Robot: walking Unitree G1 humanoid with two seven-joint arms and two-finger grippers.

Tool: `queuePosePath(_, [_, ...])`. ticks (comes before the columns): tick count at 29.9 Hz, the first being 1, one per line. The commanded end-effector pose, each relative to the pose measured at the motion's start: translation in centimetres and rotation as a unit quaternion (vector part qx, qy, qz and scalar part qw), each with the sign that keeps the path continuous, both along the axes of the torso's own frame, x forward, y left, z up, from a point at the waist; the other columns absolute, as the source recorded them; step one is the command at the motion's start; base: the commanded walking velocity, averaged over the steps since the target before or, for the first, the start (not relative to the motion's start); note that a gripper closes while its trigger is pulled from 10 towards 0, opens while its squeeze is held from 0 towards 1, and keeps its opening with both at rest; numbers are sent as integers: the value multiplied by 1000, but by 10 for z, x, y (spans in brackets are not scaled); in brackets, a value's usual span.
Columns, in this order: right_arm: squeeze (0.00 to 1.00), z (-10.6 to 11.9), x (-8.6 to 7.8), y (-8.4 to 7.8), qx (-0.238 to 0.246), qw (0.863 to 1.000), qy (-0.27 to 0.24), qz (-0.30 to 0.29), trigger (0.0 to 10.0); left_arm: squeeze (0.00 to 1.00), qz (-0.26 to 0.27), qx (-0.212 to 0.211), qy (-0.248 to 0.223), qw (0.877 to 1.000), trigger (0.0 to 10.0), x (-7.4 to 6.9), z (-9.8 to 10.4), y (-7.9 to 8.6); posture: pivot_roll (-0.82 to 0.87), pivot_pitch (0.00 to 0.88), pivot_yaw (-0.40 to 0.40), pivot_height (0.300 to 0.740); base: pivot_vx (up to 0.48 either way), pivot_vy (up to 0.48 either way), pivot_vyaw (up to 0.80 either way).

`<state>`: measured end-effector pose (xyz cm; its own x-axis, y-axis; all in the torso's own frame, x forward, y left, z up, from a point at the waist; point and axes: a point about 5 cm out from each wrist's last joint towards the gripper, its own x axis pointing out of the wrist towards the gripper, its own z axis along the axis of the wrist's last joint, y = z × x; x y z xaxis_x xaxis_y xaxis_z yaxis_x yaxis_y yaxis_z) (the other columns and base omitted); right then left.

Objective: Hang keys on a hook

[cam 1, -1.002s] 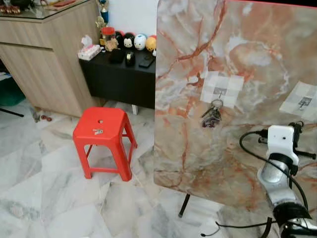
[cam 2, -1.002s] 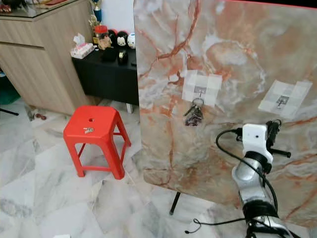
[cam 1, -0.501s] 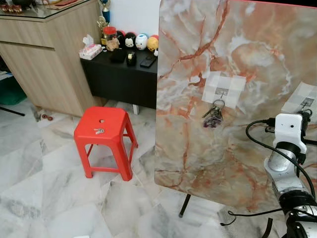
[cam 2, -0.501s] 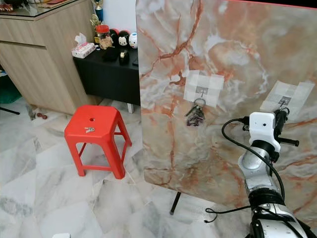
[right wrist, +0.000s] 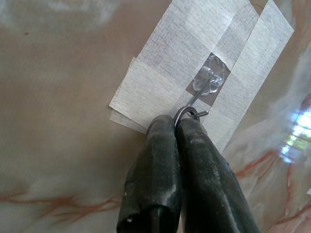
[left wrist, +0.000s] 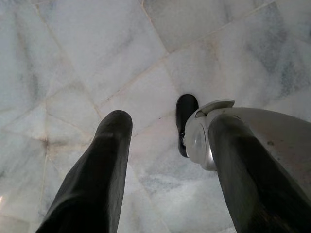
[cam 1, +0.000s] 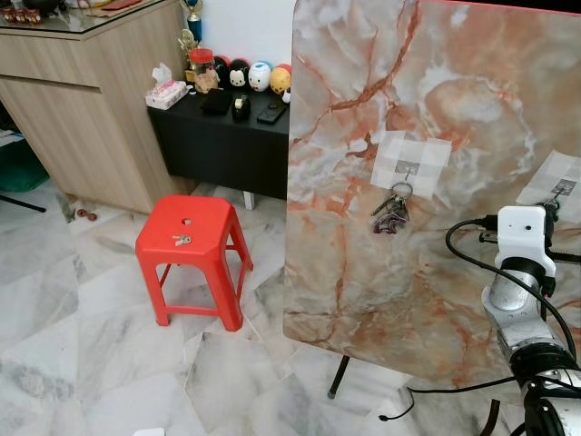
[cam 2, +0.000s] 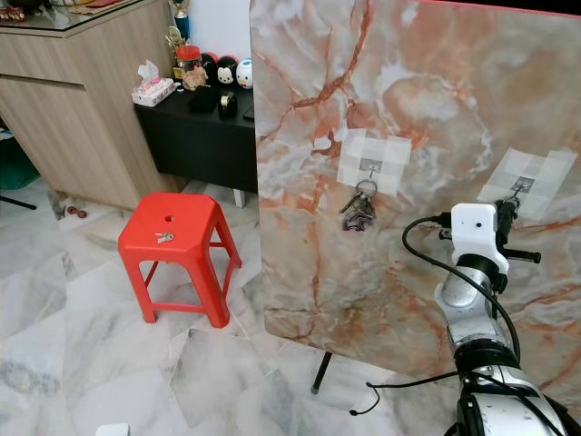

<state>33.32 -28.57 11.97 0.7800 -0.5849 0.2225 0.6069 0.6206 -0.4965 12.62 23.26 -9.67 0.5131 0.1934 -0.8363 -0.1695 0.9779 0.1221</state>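
Note:
A marble-patterned board [cam 1: 472, 118] stands upright with two clear hooks taped to it. A bunch of keys [cam 1: 390, 211] hangs from the left hook [cam 1: 408, 167]. My right gripper [right wrist: 177, 121] is raised at the right hook [right wrist: 210, 77], shut on a thin metal key ring [right wrist: 187, 112] that touches the hook's wire. Its keys are hidden behind the fingers. The eye views show the same right gripper [cam 2: 505, 211] just below the right hook [cam 2: 521, 184]. My left gripper [left wrist: 170, 121] hangs open over the marble floor.
A red plastic stool [cam 1: 186, 238] with a small key [cam 1: 182, 241] on its seat stands left of the board. Behind it are a black low cabinet [cam 1: 218, 136] with toys and a wooden counter [cam 1: 82, 100]. The board's stand leg [cam 1: 338, 375] reaches the floor.
My right wrist has risen a little toward the right hook and now sits slightly further left. The hanging key bunch has not moved.

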Motion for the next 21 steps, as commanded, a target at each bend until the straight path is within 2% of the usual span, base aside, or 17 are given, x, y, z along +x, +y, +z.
queuePosePath(1, [0,6,3,-3,-1,1000,0,-2,10000,0,0,2,11,1000,10000,-3,-1,1,-41,0,-37,740,0,0,0])
queuePosePath(9, [0,5,4,-1,2,1000,0,4,10000,0,0,3,11,1000,10000,-3,-1,1,-41,0,-36,740,0,0,0])
queuePosePath(10, [557,6,4,-1,-3,1000,-3,4,10000,0,0,3,12,1000,10000,-3,-1,1,-41,0,-36,740,0,0,0])
queuePosePath(11, [557,6,4,-1,-3,1000,-3,4,10000,0,0,3,12,1000,10000,-3,-1,1,-41,0,-36,740,0,0,0])
queuePosePath(12, [1000,7,4,1,-9,1000,-8,8,10000,0,-1,4,12,1000,10000,-4,-1,1,-40,0,-34,740,0,0,0])
queuePosePath(17, [1000,8,5,6,-14,999,-18,25,10000,0,-2,4,13,1000,10000,-4,-1,1,-40,0,-34,740,0,0,0])
queuePosePath(21, [1000,9,2,9,-47,998,-35,28,10000,0,-3,4,13,1000,10000,-4,-1,1,-37,0,-35,740,0,0,0])
